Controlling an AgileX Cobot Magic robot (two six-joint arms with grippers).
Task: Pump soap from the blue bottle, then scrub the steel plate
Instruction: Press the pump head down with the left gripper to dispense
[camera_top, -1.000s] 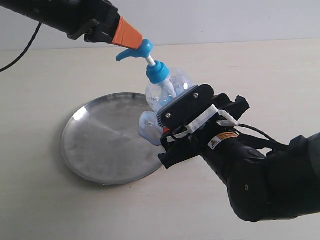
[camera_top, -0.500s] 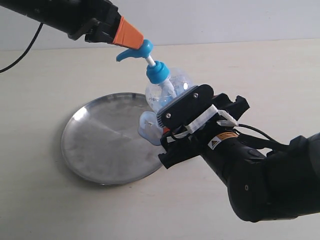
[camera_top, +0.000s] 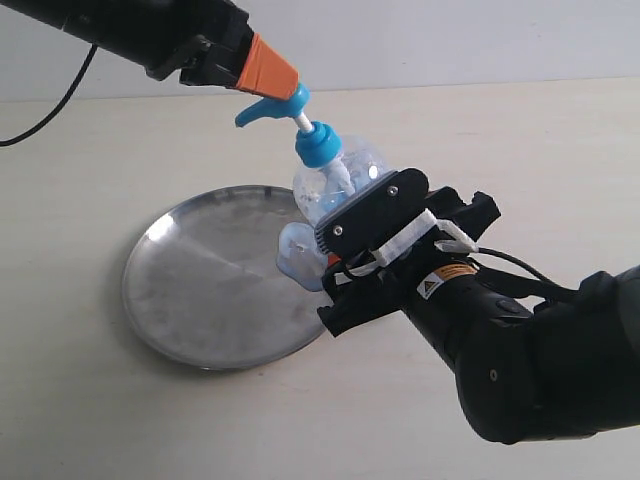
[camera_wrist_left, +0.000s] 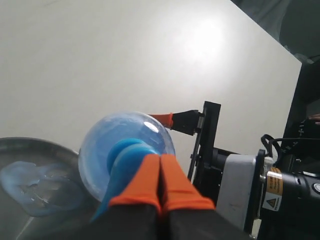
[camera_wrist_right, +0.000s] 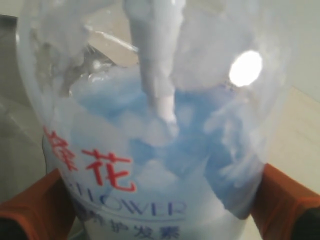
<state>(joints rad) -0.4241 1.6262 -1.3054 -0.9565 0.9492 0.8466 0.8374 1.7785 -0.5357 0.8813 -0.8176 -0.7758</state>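
The plate (camera_top: 200, 290) lies flat on the pale table (camera_top: 110, 420), at about 8 o'clock from the middle of the scene. Its dull, shiny floor is mostly bare. At its 3 o'clock edge sits the soap (camera_top: 293, 255), a pale blue glossy blob just inside the rim. Right beside it is the bottle (camera_top: 338, 178).

The bottle is tilted, its top leaning toward 11 o'clock. The blue pump head (camera_top: 278, 103) is on a white stem above the blue collar (camera_top: 318, 148), and the spout points toward 9 o'clock. The clear body holds light-blue liquid with foam and bubbles. Red characters show on the label (camera_wrist_right: 95, 167) in the right wrist view.

The right gripper (camera_top: 330, 250) comes in from 4 o'clock and has the bottle clamped round its lower body. Orange pads (camera_wrist_right: 30, 207) press against both sides of the plastic. The gripper hides the bottle's base, so I cannot tell whether the bottle rests on anything.

The left gripper (camera_top: 268, 70) reaches in from 10 o'clock. Its two orange fingers (camera_wrist_left: 175, 182) are pressed flat together with no gap between them. Their tip sits on top of the pump head. The left wrist view shows the blue head directly under the closed fingers, with the round bottle body beyond and the soap at the plate's edge.
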